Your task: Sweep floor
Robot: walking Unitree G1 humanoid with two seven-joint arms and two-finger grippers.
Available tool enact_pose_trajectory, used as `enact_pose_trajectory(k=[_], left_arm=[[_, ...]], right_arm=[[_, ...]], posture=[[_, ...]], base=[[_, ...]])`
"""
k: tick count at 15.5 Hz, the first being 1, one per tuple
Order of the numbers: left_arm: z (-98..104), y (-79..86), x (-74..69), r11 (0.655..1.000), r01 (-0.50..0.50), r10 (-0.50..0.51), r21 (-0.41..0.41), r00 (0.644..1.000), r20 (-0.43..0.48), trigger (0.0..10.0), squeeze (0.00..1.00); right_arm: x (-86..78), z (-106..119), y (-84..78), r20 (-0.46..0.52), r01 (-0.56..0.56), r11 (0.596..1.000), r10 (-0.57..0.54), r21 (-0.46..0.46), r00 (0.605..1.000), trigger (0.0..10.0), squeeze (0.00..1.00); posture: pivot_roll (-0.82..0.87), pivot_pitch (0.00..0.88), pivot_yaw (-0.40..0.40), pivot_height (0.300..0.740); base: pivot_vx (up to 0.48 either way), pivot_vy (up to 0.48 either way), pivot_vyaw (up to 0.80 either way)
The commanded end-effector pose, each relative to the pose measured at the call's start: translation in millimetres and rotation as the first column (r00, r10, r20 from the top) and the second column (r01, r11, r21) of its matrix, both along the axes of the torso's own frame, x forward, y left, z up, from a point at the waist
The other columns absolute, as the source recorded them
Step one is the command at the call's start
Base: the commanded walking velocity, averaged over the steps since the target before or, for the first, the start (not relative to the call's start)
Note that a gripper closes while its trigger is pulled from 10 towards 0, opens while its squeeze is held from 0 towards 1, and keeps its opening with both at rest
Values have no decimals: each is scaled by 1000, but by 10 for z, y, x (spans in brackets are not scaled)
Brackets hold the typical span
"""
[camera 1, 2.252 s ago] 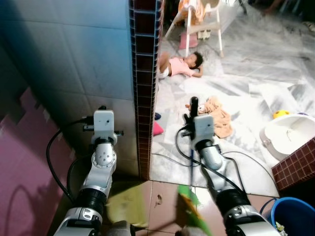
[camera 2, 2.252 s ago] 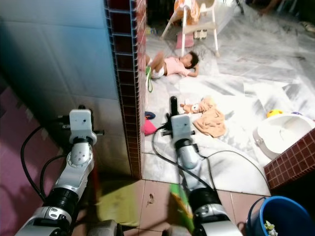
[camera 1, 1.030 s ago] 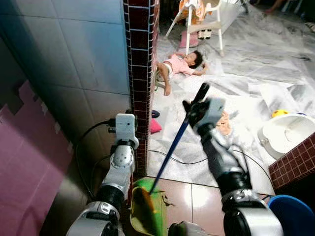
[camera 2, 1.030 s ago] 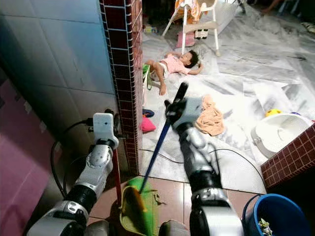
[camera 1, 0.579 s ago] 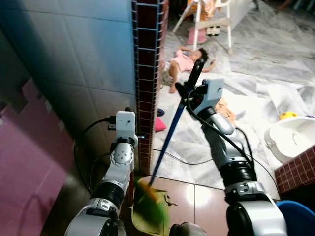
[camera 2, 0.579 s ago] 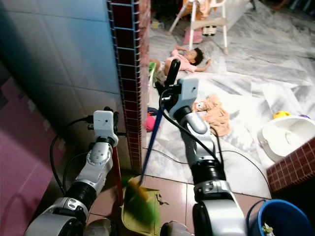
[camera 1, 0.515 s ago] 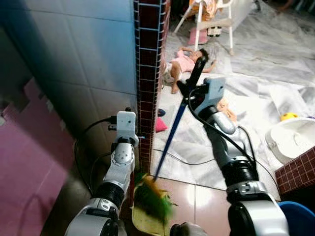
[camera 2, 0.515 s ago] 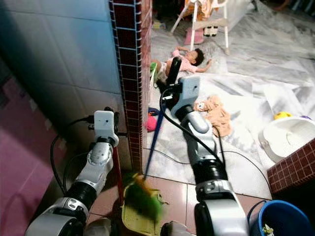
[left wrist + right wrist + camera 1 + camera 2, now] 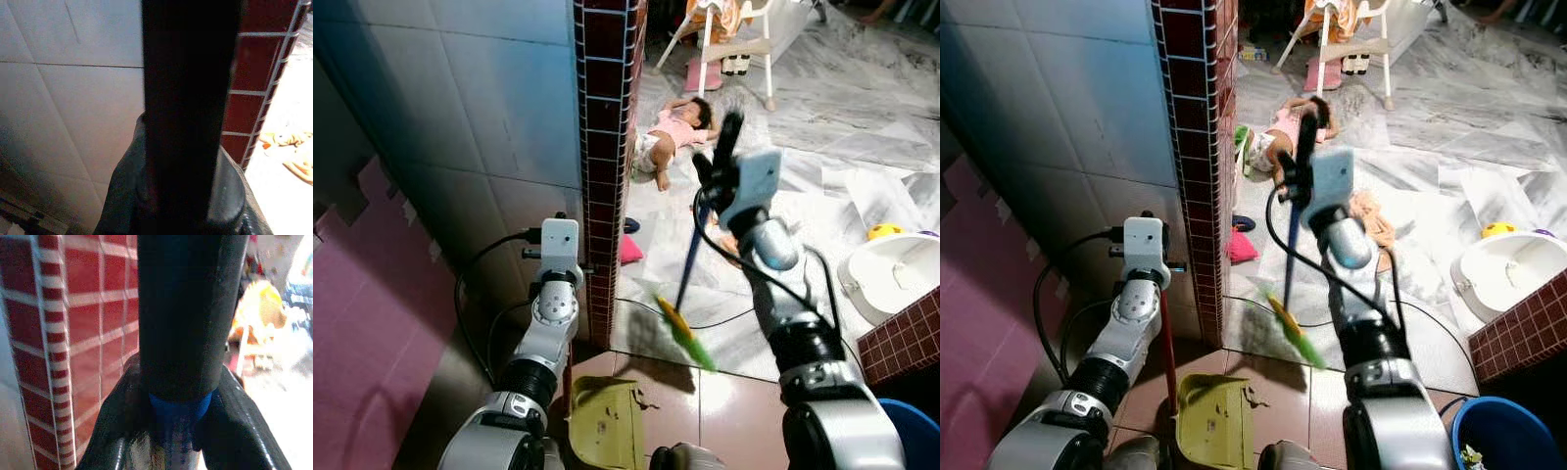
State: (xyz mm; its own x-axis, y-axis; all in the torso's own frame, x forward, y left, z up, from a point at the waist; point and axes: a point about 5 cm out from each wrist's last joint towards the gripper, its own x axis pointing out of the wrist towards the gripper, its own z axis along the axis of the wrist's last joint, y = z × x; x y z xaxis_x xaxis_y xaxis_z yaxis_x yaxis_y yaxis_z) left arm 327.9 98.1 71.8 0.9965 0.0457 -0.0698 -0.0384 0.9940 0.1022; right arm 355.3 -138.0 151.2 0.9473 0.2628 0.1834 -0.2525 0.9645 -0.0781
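Lying by the left hand's (image 9: 186, 196) gripped pole: yellow dustpan (image 9: 1212, 419) with perhaps specks; right hand (image 9: 171, 401) clasping broom (image 9: 1290, 284).

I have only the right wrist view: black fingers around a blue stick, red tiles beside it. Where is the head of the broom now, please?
Observer: The broom slants down to its green and yellow head, which is blurred and seems to be lifted over the marble floor.
Operator: And where is the dustpan?
Observer: The yellow-green dustpan sits on the brown tiles nearer to the robot, apart from the head.
Operator: Is anybody ahead?
Observer: Yes, a person lies on the marble beyond the broom.
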Motion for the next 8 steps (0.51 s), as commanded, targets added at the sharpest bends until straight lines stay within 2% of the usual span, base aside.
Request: enact_pose_trajectory(k=[1, 4, 5, 6, 7, 8], left_arm=[[-62, 41, -24, 998, 1, 1, 56, 999, -33, 10000, 0], [-63, 42, -34, 997, 1, 2, 76, 999, -41, 10000, 0], [-71, 44, -40, 997, 0, 4, 76, 999, -47, 10000, 0], [-80, 48, -48, 997, -3, 7, 78, 999, -51, 10000, 0], [-88, 51, -51, 997, -5, 9, 76, 998, -57, 10000, 0], [-100, 58, -55, 997, -8, 12, 71, 998, -66, 10000, 0]], right_arm=[[-46, -167, 68, -76, 8, 999, -4, 52, 997, 10000, 0], [-161, -451, 259, -206, -22, 997, 38, 77, 978, 10000, 0], [-171, -498, 304, -253, -44, 992, 74, 119, 965, 10000, 0], [-168, -487, 311, -259, -47, 988, 85, 148, 962, 10000, 0], [-149, -426, 330, -262, -78, 970, 139, 231, 955, 10000, 0], [-118, -272, 345, -222, -128, 954, 191, 270, 956, 10000, 0]], posture=[[-49, 29, -17, 731], [-47, 37, -19, 731], [-47, 37, -19, 731], [-47, 41, -18, 731], [-47, 41, -18, 731], [-50, 42, -16, 731]], base=[[0, 0, 0], [0, 0, 0], [0, 0, 0], [0, 0, 0], [0, 0, 0], [0, 0, 0]])
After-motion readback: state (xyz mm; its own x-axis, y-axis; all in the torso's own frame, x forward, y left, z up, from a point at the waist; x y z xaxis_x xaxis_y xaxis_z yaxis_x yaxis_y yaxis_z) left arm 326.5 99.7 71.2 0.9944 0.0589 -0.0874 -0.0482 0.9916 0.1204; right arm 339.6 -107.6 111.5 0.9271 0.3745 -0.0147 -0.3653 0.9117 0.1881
